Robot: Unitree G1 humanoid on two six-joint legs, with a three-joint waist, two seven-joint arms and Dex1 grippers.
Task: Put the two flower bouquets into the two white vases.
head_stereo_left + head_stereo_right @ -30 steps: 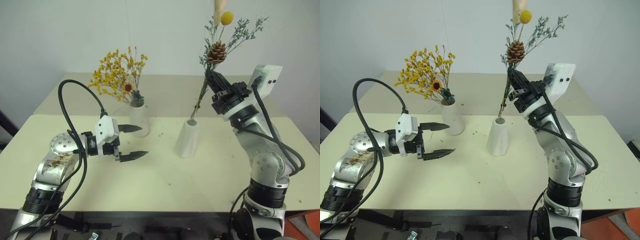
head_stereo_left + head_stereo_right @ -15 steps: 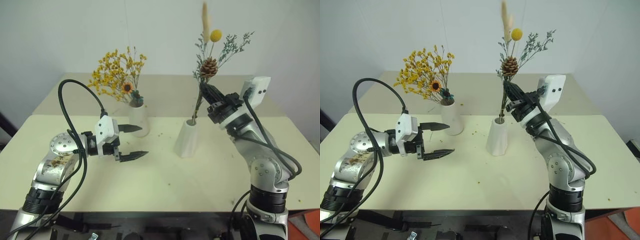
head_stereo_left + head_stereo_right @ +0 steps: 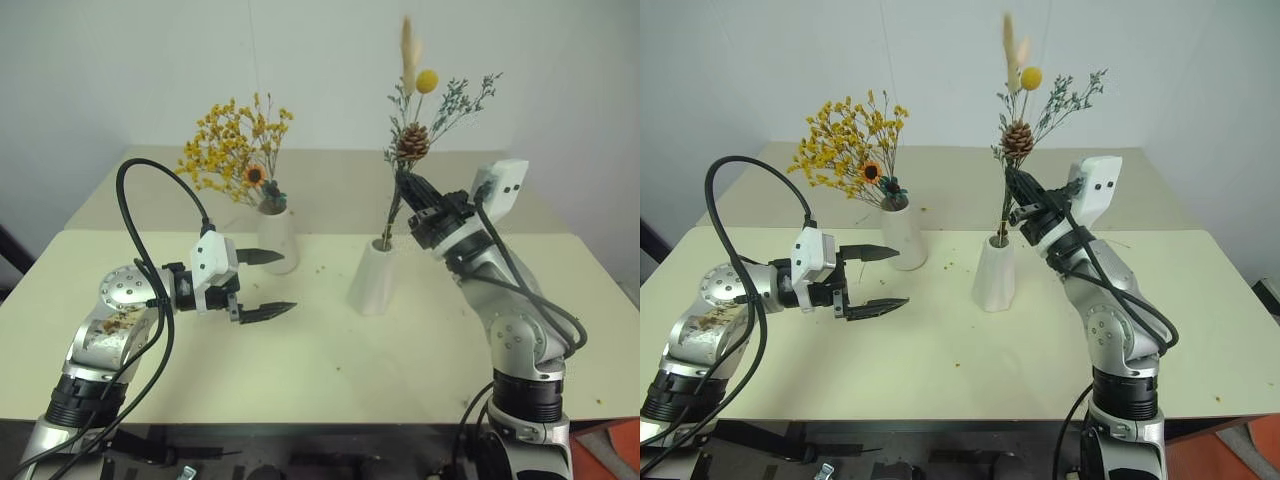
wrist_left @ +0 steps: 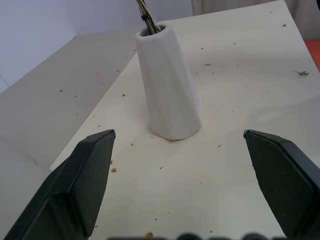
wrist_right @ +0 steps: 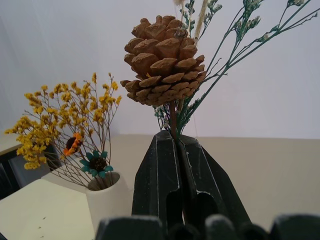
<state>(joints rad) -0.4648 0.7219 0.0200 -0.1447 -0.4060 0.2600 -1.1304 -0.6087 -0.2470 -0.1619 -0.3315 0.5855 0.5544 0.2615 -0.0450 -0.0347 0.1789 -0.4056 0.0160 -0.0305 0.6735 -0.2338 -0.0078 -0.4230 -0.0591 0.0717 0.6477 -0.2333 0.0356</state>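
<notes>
Left eye view: right gripper [image 3: 412, 187] has lowered pinecone bouquet [image 3: 412, 143] into cone vase [image 3: 374, 279].

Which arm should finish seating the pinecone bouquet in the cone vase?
The right. Its gripper is already shut on the pinecone bouquet, whose stems enter the cone-shaped vase. The left gripper is open and empty, off to the side near the cylinder vase.

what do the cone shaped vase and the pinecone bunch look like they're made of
Cone-shaped vase: probably matte ceramic or plaster; chalky white, faint flat facets, no glare.

Pinecone bouquet: looks like real dried plant material; woody brown scales, thin wiry grey-green sprigs. Its stems are clamped in the right gripper and reach into the vase mouth.
</notes>
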